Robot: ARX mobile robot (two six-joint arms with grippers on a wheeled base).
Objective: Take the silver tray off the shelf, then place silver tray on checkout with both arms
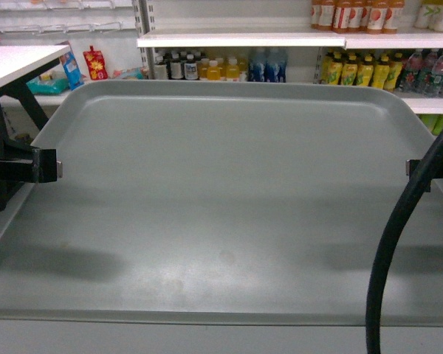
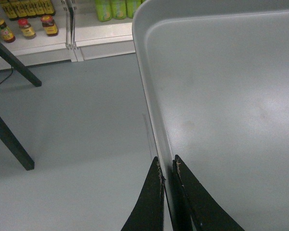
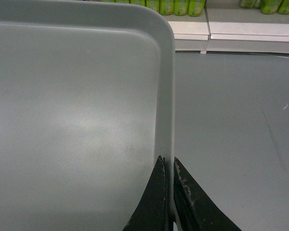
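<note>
A large rectangular matte grey tray point(image 1: 221, 199) with a faint green tint, rounded corners and a low raised rim fills the head view, held in the air above a grey floor point(image 2: 77, 125). Its smooth flat bottom holds nothing. The left gripper point(image 2: 167, 168) pinches the tray's left rim between thin black fingers; the right gripper point(image 3: 167, 166) pinches the right rim the same way. A thick black cable point(image 1: 399, 221) hangs in front at the right. At upper left stands the corner of a white flat-topped table point(image 1: 18, 63) with dark slanted legs. Behind, white metal shop shelves point(image 1: 240, 38) carry rows of bottled drinks point(image 1: 362, 70).
</note>
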